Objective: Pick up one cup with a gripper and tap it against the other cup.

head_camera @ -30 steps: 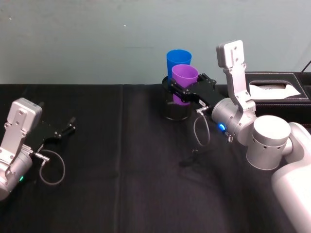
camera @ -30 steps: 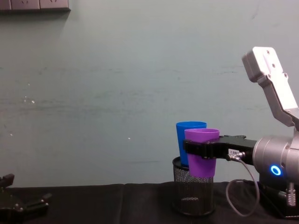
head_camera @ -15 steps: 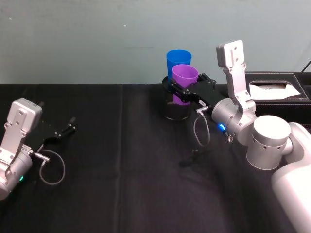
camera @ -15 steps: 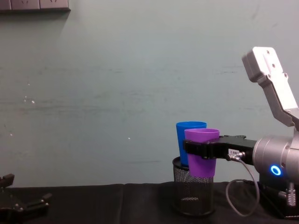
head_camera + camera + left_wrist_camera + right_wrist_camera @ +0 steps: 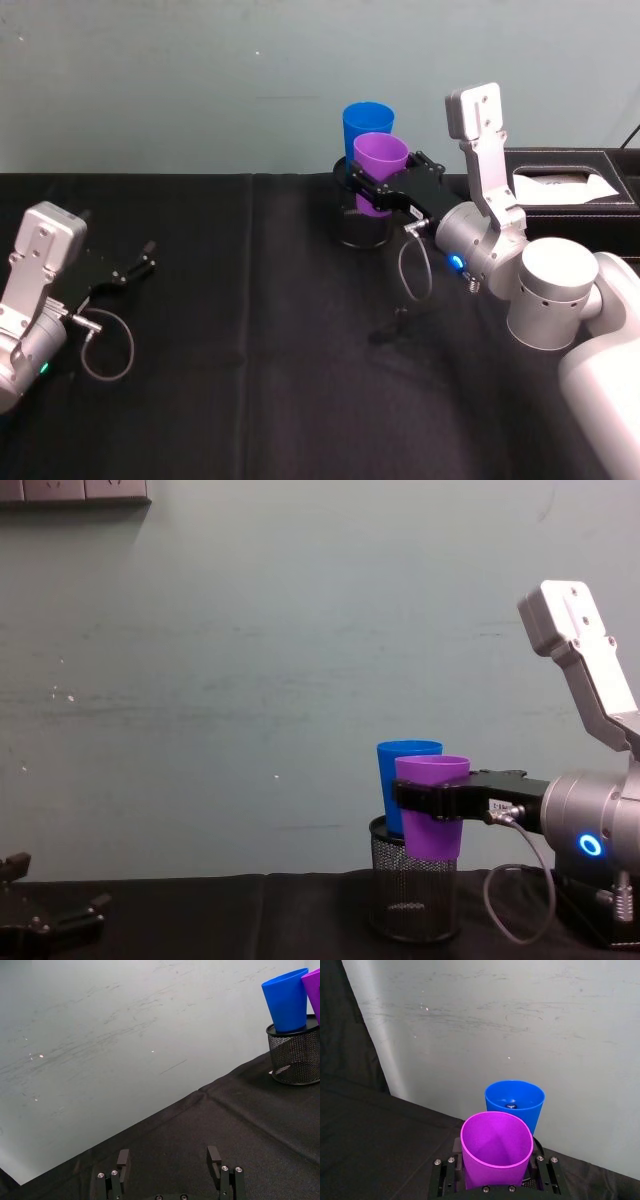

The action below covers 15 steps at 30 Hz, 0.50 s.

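The right arm reached forward and left, its black two-fingered right gripper (image 5: 372, 192) clamped on the purple tapered plastic cup (image 5: 380, 171), held upright in the air just before the bright blue plastic cup (image 5: 366, 126), which stood on top of the black mesh pen holder (image 5: 412, 897). Nothing had shifted since the earlier frames. The left gripper (image 5: 135, 268) rested low at the near left, fingers apart.

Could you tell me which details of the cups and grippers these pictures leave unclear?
- Whether the purple cup touches the blue cup: chest view overlaps them, and in the right wrist view the purple rim covers the spot.
- Blue cup's base: hidden behind the purple cup, right wrist view.
- Small object inside the blue cup: too small, right wrist view.
- Right gripper: fingertips hidden behind the purple cup, head view.
- Left gripper: body cut off by the edge, left wrist view.
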Motion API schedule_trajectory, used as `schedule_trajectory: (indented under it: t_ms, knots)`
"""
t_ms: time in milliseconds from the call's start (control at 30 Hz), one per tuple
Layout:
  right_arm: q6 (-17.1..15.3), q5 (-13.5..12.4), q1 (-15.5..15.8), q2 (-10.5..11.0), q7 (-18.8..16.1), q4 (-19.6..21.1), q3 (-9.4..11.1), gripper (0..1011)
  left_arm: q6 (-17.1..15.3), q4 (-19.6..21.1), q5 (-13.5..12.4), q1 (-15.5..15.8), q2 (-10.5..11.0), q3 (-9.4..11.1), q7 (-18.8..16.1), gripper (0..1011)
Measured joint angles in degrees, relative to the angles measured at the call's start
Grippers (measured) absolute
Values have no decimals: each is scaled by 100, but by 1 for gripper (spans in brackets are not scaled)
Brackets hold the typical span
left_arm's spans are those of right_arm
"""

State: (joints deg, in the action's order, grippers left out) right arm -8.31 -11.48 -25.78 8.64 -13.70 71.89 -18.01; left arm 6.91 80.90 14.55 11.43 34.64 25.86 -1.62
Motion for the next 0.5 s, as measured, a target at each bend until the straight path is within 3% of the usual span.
schedule_trajectory:
  t_ms: [500]
  knots:
    - [0, 0, 0, 0, 0, 0, 0, 722, 0, 0, 0, 0, 0, 0, 0, 1000]
